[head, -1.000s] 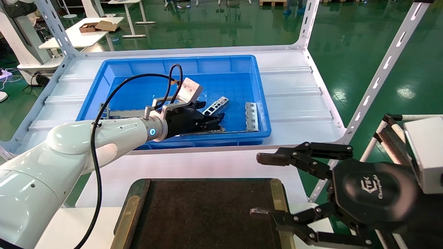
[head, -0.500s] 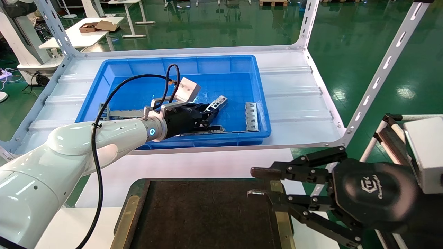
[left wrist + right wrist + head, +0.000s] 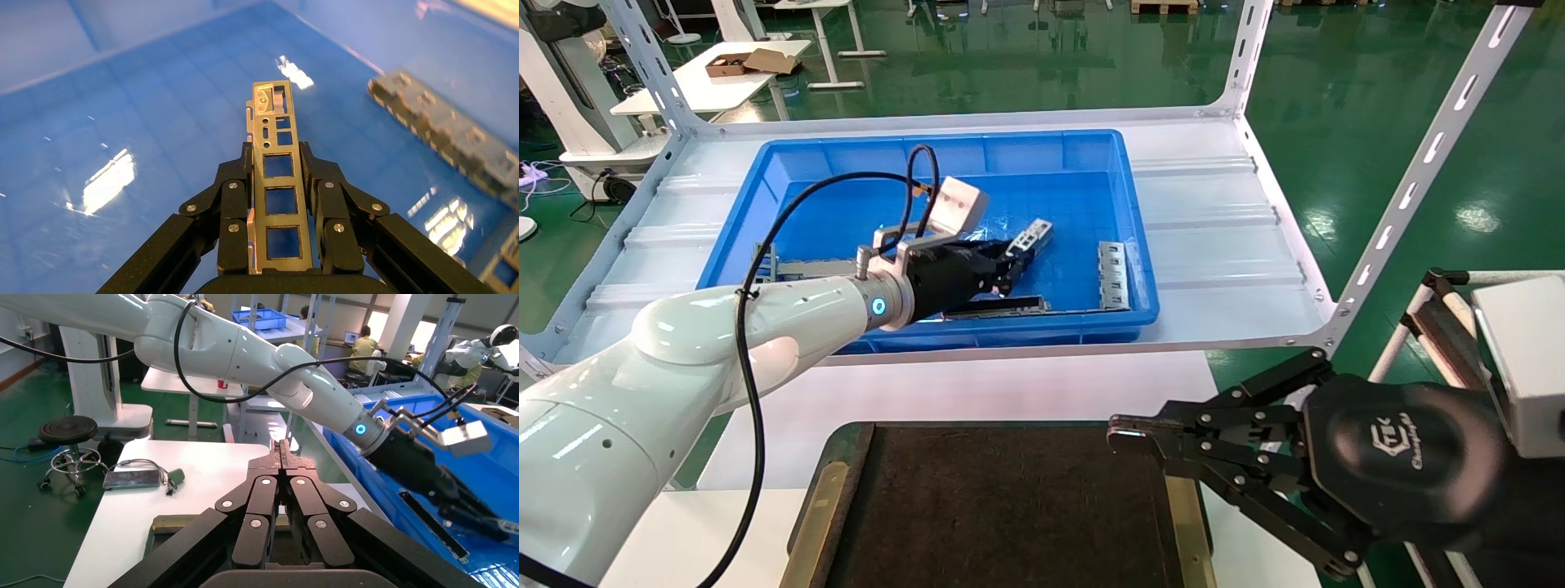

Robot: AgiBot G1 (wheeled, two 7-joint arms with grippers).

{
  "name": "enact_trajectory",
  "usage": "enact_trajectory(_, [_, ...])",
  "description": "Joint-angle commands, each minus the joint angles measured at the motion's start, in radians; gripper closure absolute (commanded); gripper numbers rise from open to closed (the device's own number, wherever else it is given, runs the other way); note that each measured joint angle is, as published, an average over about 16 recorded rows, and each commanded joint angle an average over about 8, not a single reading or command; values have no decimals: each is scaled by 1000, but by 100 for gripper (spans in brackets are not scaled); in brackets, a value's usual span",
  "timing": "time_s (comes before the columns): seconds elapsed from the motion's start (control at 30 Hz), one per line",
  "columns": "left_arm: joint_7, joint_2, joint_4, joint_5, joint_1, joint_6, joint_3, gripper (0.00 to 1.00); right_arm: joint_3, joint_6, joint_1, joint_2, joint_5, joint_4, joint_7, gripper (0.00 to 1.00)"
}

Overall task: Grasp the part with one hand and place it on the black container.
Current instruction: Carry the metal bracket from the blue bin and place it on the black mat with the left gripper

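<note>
- The white shelf rack (image 3: pixel 1222 220) carries the deep blue bin (image 3: pixel 789 175), the largest thing in the working area.
- Nearer the robot lies the black container (image 3: pixel 1009 506), a flat dark tray with olive-brass side strips; nothing rests on its surface.
- The left gripper (image 3: pixel 1007 263) reaches into the bin, its fingers (image 3: pixel 234 214) clamped on the two long edges of the part (image 3: pixel 276 184).
- The right gripper (image 3: pixel 1128 433) hangs over the tray's right strip with its fingers pressed together on nothing.
- Loose in the bin: a long dark-hollowed channel (image 3: pixel 997 306) by the near wall and a tabbed grey plate (image 3: pixel 1113 273) to the right.
- The part is a slim perforated metal bar, held near its lower half, its free end jutting forward above the bin floor.
- It looks light and rigid, so it should not bend in the pinch, but smooth thin edges could let it slip or pivot.
- A hold across the width, near mid-length, seems the safest.
</note>
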Motion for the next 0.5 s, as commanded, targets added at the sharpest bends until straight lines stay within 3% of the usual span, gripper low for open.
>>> enact_trajectory(0.03, [-2,0,0,-15,-3,-8,2,100,0,0,0,0,0,0,0,100])
enact_trajectory(0.27, [17,-10,0,-85,-32,17,-20,100,-1,0,0,0,0,0,0,100])
enact_trajectory(0.5, [85,-46,-14,-161,-45,135,-70,100,-1,0,0,0,1,0,-1,100])
